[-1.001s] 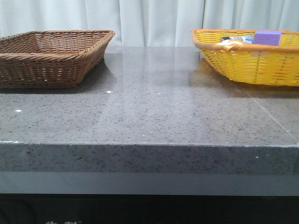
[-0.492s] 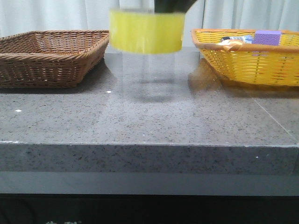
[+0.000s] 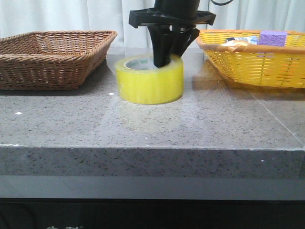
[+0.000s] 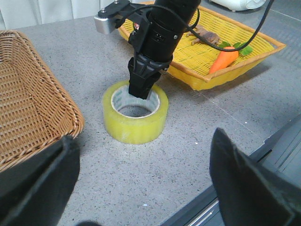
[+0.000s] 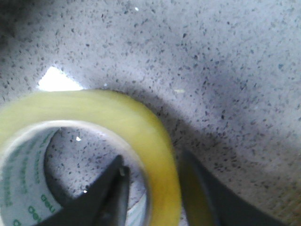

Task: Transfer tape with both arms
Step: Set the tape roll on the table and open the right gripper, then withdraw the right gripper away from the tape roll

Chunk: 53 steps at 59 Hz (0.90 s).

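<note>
One roll of tape [image 3: 150, 80] stands flat on the grey bench [image 3: 152, 124], in the upper centre of the front frame, between the brown basket [image 3: 52, 57] at the upper left and the yellow basket [image 3: 252, 57] at the upper right. My right hand [image 3: 164, 57] comes down from the top of the frame and is letting go of the wall of the roll, one finger inside the white core and one outside. My left hand [image 4: 141, 188] is spread open at the bottom of its own wrist frame and holds nothing; the tape [image 4: 136, 112] lies in the middle of that frame, apart from it. A purple block [image 3: 272, 38] lies in the yellow basket.
</note>
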Each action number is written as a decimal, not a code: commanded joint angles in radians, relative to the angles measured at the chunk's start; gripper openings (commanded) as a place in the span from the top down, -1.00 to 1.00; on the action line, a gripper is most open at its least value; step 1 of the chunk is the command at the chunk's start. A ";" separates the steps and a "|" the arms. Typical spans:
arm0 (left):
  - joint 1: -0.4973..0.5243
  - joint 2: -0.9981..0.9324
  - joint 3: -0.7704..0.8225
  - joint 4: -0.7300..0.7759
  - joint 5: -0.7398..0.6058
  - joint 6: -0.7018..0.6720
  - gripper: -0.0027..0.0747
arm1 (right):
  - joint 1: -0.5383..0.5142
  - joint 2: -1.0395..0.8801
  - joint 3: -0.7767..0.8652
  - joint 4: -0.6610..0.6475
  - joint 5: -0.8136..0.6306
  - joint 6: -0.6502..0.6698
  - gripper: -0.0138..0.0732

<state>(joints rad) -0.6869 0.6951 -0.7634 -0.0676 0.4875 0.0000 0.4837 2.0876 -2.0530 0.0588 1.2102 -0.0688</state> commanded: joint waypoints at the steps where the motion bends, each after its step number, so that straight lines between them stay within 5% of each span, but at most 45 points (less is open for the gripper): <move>1: -0.008 0.003 -0.035 -0.009 -0.082 -0.007 -0.53 | -0.001 -0.057 -0.026 -0.003 -0.037 -0.004 -0.22; 32: -0.008 0.003 -0.035 -0.009 -0.082 -0.007 -0.53 | -0.001 -0.211 -0.148 0.001 0.060 0.076 -0.28; 53: -0.008 0.003 -0.033 -0.009 -0.082 -0.007 -0.53 | -0.001 -0.573 0.166 0.061 -0.202 0.098 -0.28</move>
<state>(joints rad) -0.6869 0.6951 -0.7634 -0.0676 0.4875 0.0000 0.4837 1.6414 -1.9591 0.0998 1.1416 0.0231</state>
